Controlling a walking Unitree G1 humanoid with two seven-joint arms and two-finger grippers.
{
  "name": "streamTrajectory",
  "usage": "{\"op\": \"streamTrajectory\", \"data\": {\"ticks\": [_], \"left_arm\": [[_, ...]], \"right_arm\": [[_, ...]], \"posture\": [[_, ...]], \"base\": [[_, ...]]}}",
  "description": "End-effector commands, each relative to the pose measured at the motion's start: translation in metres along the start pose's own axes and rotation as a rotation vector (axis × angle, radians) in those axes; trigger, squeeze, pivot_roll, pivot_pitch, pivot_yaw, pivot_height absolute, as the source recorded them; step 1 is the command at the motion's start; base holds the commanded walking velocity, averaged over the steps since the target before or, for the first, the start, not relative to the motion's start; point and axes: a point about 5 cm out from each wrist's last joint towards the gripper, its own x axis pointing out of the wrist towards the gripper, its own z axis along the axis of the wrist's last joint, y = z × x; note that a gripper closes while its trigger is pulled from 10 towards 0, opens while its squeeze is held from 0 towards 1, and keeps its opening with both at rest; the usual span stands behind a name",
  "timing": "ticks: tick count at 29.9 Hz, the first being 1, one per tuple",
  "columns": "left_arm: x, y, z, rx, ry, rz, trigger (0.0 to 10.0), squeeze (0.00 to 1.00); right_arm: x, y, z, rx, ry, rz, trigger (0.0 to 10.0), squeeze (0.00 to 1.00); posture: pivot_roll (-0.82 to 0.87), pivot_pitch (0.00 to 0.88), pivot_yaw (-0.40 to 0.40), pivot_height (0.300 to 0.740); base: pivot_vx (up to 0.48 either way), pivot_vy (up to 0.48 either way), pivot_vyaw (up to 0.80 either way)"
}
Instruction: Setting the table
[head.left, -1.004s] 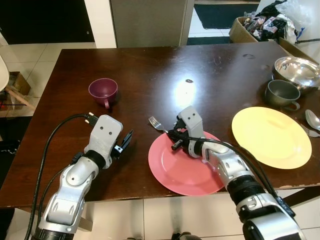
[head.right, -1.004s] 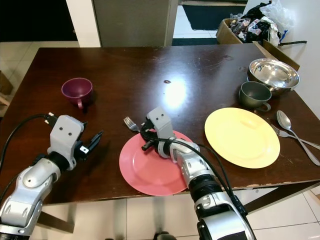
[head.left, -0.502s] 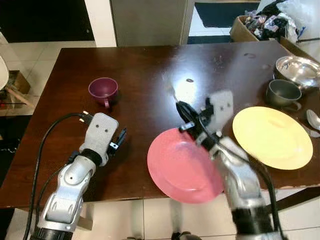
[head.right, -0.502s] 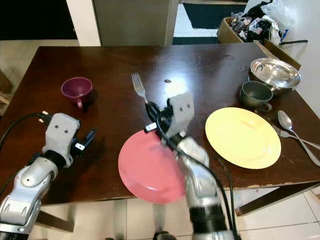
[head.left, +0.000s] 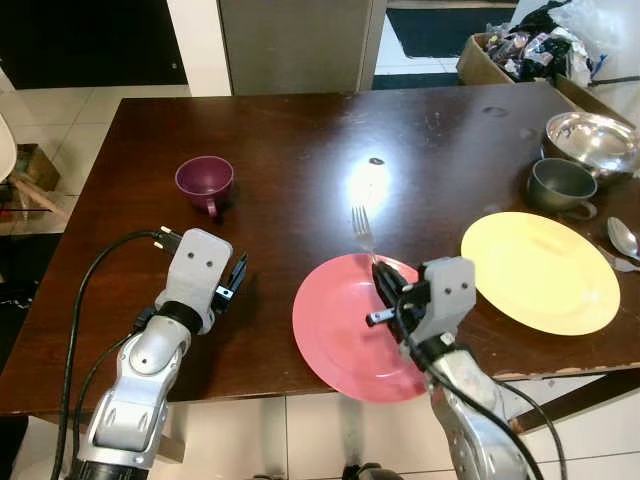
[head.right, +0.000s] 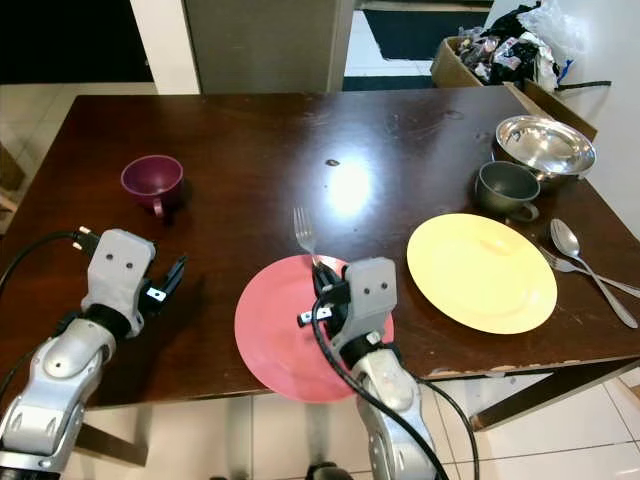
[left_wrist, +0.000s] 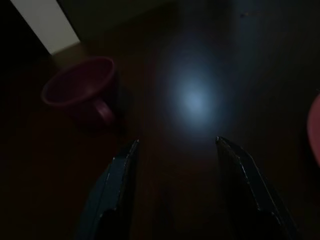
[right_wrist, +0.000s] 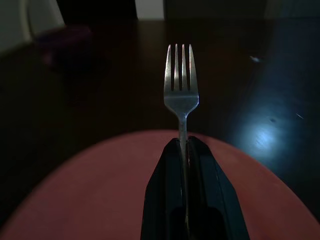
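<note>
We're in a home dining area here: a dark wooden dining table (head.left: 300, 130) on pale floor tiles (head.left: 90, 100), laid with a pink plate (head.left: 335, 335), a yellow plate (head.left: 540, 270), a purple cup (head.left: 204, 180), a grey mug (head.left: 562, 186), a steel bowl (head.left: 592, 138), a spoon and a fork. Beyond it, a cluttered cardboard box (head.left: 505, 50) and a dark doormat (head.left: 440, 22).

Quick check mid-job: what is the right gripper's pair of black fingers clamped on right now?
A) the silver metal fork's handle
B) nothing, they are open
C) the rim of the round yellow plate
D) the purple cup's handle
A: the right gripper pinches the silver metal fork by its handle, tines pointing out over the round pink plate.
</note>
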Motion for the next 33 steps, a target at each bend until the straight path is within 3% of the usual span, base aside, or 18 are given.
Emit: {"op": "streamTrajectory", "data": {"ticks": [1, 10, 33], "left_arm": [[-0.004, -0.001, -0.011, -0.012, 0.045, 0.006, 10.0, 0.00], [-0.009, 0.003, -0.022, -0.016, 0.084, 0.059, 10.0, 0.00], [-0.009, -0.001, -0.023, -0.027, 0.081, 0.066, 10.0, 0.00]], "right_arm": [[0.002, -0.006, 0.000, -0.036, -0.001, -0.040, 10.0, 0.00], [0.018, -0.020, 0.010, -0.065, -0.041, -0.096, 10.0, 0.00], [0.022, -0.012, 0.015, 0.004, -0.091, -0.081, 10.0, 0.00]], "posture": [[-0.09, 0.046, 0.044, 0.740], [-0.08, 0.036, 0.031, 0.740], [-0.08, 0.045, 0.029, 0.740]], "base": [[0.000, 0.000, 0.00], [0.000, 0.000, 0.00], [0.000, 0.000, 0.00]]}}
